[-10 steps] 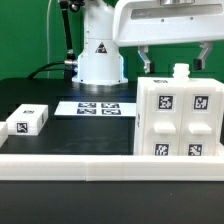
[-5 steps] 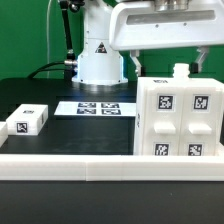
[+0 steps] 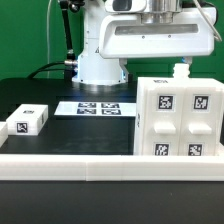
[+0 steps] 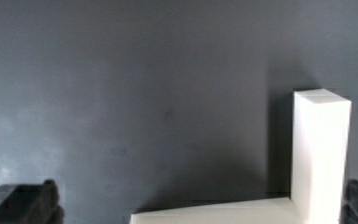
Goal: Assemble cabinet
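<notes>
The cabinet (image 3: 178,120) is a large white box with black-and-white tags on its small fronts, standing at the exterior view's right. A small peg rises from its top. My gripper (image 3: 155,60) hangs just above and behind the cabinet's top, over its left part. In the wrist view the gripper (image 4: 194,205) is open, its dark fingertips (image 4: 25,205) far apart and holding nothing. A white upright edge and a flat white face of the cabinet (image 4: 318,150) show between them, over the dark table.
A small white tagged block (image 3: 28,121) lies at the exterior view's left. The marker board (image 3: 98,107) lies flat in the middle, in front of the arm's white base (image 3: 98,62). A white rail (image 3: 70,163) runs along the front.
The gripper has moved to the exterior view's left and looms larger and lower in the picture. It stays open. The cabinet and the block have not moved.
</notes>
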Robot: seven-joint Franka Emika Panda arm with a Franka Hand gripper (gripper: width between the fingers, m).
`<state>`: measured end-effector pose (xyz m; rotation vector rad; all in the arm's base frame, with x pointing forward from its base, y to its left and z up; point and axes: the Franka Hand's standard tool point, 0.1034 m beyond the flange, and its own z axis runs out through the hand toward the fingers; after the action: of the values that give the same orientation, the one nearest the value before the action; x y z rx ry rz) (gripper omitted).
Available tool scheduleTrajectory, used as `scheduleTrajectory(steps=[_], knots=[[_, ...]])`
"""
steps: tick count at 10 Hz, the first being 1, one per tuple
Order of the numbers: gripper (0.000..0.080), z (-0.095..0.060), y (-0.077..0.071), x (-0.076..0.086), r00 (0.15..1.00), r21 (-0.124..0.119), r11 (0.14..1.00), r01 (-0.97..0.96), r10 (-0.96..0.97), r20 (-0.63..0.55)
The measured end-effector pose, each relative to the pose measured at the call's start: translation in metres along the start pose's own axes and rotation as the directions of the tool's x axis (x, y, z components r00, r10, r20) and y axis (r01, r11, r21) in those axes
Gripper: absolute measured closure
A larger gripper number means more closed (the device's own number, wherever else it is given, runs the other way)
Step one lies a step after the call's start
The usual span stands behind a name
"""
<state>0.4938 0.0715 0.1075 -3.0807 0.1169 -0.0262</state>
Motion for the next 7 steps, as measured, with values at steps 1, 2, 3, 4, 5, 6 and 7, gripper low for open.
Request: scheduleTrajectory(steps=[1,2,3,4,5,6,7], knots=[[0.0002,0.0,0.001,0.0,1.0,0.0,1.0,0.002,-0.002,0.0],[0.0002,0.0,0.001,0.0,1.0,0.0,1.0,0.005,-0.005,0.0],[0.0002,0.0,0.008,0.001,1.0,-0.002,1.0,0.011,-0.011,0.0],[0.0002,0.001,0.02,0.002,0.999,-0.001,0.999,0.037,-0.037,0.0],[0.0002,0.003,0.043,-0.001,0.998,-0.004,0.998,0.057,-0.057,0.005],[0.0002,0.005,0.065,-0.004,0.998,-0.006,0.998,0.069,-0.069,0.007],[0.0002,0.007,0.085,-0.006,0.996,-0.01,0.996,0.091,-0.091,0.009]])
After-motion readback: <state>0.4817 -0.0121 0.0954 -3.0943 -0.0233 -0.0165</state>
